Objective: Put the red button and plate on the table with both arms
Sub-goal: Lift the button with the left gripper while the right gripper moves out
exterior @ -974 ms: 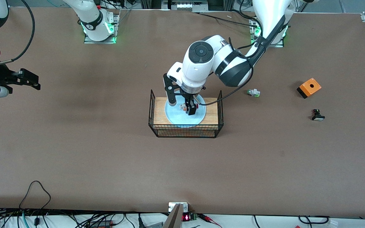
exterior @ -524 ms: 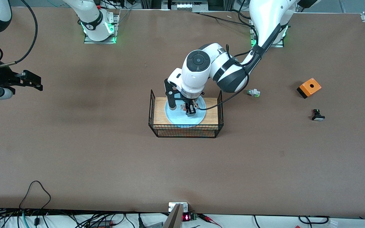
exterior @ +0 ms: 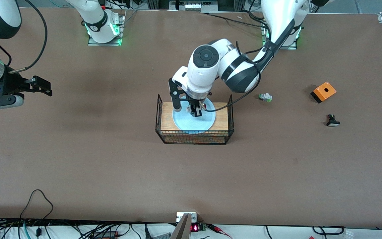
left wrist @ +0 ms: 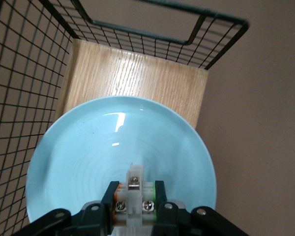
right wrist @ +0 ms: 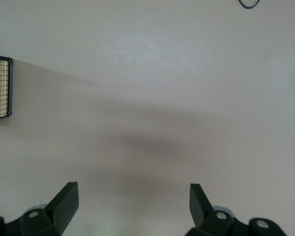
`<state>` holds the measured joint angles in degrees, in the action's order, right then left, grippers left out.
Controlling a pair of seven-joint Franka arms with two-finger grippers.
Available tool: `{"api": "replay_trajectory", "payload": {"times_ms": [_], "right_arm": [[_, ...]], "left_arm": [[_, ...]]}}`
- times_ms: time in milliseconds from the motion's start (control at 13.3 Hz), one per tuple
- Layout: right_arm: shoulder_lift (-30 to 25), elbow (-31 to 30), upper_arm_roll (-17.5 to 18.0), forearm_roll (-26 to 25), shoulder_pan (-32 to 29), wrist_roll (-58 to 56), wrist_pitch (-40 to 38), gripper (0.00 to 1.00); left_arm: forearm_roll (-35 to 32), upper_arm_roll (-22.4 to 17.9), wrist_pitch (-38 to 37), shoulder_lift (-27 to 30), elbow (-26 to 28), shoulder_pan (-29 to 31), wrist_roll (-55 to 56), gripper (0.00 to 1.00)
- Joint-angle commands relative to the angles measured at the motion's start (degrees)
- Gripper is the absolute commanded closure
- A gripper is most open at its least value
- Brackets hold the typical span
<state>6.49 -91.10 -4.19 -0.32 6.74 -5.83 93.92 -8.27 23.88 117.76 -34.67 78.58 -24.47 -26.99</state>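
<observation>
The left gripper (exterior: 196,113) is down in the wooden-topped black wire rack (exterior: 195,132), its jaws clamped on the tiny white-bodied red button (left wrist: 133,199), w/ the button just over the round light-blue shallow plate (exterior: 184,123) that sits on the rack's wood top. The right gripper (right wrist: 132,199) hangs w/ jaws spread wide over the bare matte brown table (exterior: 111,159), well apart from the rack toward the right arm's end. Toward the left arm's end from the rack: a small white-and-green piece (exterior: 265,97) near it, then an orange box (exterior: 323,92) & a black button w/ white cap (exterior: 332,120).

left gripper (left wrist: 133,196) now clamped on red button (left wrist: 133,189)
</observation>
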Motion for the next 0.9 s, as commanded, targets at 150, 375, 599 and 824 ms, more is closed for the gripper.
{"api": "replay_trajectory", "payload": {"times_ms": [150,375,599,824], "right_arm": [[-1.0,-0.6,0.1,0.4,3.3,11.7,-0.8,0.0],[-1.1,-0.6,0.1,0.4,6.8,23.0,-1.5,0.0],[-1.1,-0.3,-0.2,0.8,12.8,35.7,-0.5,0.0],[-1.0,-0.3,-0.2,7.7,14.0,48.8,4.0,0.0]], "left_arm": [[5.3,0.3,-13.0,10.9,0.3,2.8,12.6,0.82],[5.0,-0.1,-21.6,12.9,0.4,7.8,19.8,0.82],[4.3,-0.3,-24.1,12.7,1.0,15.7,21.6,0.82],[3.4,-0.3,-24.0,8.9,2.6,26.8,20.7,0.82]]}}
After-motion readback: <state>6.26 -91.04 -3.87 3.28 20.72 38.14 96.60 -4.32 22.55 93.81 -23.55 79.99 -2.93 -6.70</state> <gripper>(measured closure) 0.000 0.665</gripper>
